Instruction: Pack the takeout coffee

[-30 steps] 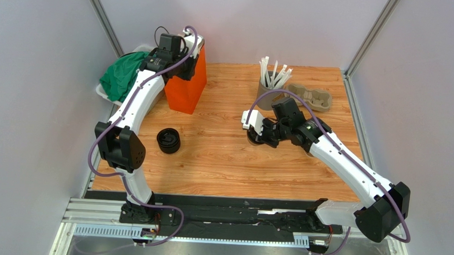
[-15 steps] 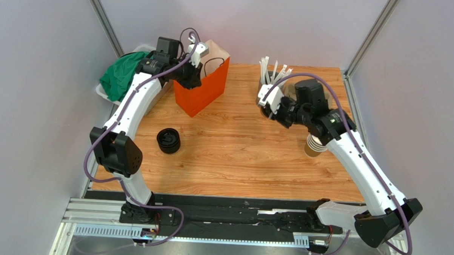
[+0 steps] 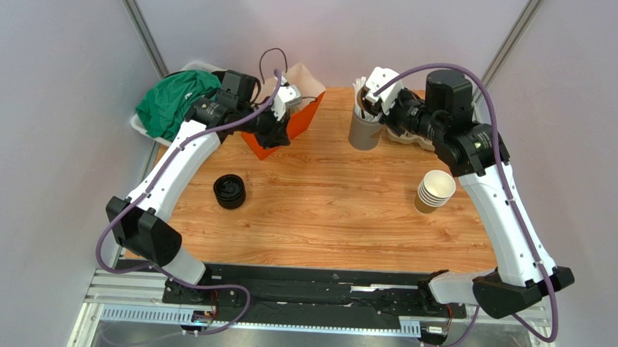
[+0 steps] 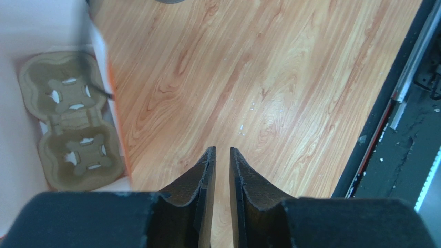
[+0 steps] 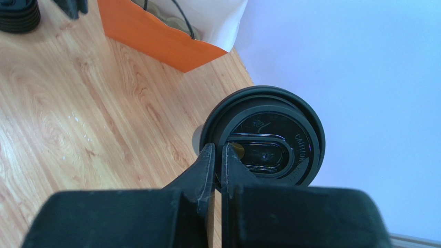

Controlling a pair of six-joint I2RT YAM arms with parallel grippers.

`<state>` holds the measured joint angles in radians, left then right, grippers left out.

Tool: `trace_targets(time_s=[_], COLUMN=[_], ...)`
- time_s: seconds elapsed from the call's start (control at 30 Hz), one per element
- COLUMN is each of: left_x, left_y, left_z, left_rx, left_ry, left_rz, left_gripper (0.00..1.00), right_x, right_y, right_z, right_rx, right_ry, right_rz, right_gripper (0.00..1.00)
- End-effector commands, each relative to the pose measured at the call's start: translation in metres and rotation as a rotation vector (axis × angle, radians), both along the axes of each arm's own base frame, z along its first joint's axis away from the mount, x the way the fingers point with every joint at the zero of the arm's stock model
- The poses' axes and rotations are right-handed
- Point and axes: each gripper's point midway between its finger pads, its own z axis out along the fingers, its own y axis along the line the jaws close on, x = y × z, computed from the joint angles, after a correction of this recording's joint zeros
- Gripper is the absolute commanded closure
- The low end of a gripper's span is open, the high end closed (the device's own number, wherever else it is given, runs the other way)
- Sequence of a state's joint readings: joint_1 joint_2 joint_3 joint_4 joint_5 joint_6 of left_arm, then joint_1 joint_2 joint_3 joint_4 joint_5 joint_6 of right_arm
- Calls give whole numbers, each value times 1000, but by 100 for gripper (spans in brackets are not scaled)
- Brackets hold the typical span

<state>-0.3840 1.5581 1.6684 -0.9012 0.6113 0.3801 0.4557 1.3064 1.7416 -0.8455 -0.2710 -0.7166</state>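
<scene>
top view, left to right: a white bin (image 3: pixel 192 65) at the table's (image 3: pixel 326 220) far left corner holds a green cloth (image 3: pixel 168 103). the left arm reaches over it to the orange bag (image 3: pixel 305 115), with the left gripper (image 3: pixel 287 103) at the bag's rim. a stack of black lids (image 3: pixel 229 191) stands on the wood nearer the bases. right of centre is the grey cup of straws (image 3: pixel 361 131), with the right gripper (image 3: pixel 373 89) just above it. a stack of tan cups (image 3: pixel 435 191) stands near the right edge. this view does not show what either gripper holds.

left wrist view: the left gripper (image 4: pixel 219 150) has its fingers (image 4: pixel 207 173) drawn nearly together with only a thin slit, and nothing is seen between them. to its left the bag's white interior is open to view, and a brown cardboard cup carrier (image 4: pixel 70 119) lies on its floor, a detail hidden from above.

right wrist view: the right gripper (image 5: pixel 217 147) is clamped on the rim of the black lid (image 5: pixel 269 137) of the takeout coffee. the lid faces the camera and hides almost all of the cup behind it. the coffee is held off the table, right of the orange bag (image 5: pixel 155 36). the lid stack (image 5: pixel 18 13) shows at the upper left corner.
</scene>
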Motion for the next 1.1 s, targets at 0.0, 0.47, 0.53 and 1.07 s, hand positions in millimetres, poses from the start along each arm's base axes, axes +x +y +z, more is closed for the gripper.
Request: trace_targets(time_s=[0.0,0.47,0.53,1.07], left_x=[16,46,53,108], left_y=[8,25,37,46], left_z=[-4,66,83,108], left_rx=[55,-31,-54,-95], left_ry=[-106,-331,-368,-459], left_rz=[79,247,311,339], left_gripper=[74,36,28,25], right_x=[11,2,-1,-16], right_y=[17,18,18,18], right_z=[21,-9,-15,-16], right_rx=[82,53,51,71], right_ry=[-22,30,43,54], right_rz=[20,27,30,64], right_gripper=[100,100,100,100])
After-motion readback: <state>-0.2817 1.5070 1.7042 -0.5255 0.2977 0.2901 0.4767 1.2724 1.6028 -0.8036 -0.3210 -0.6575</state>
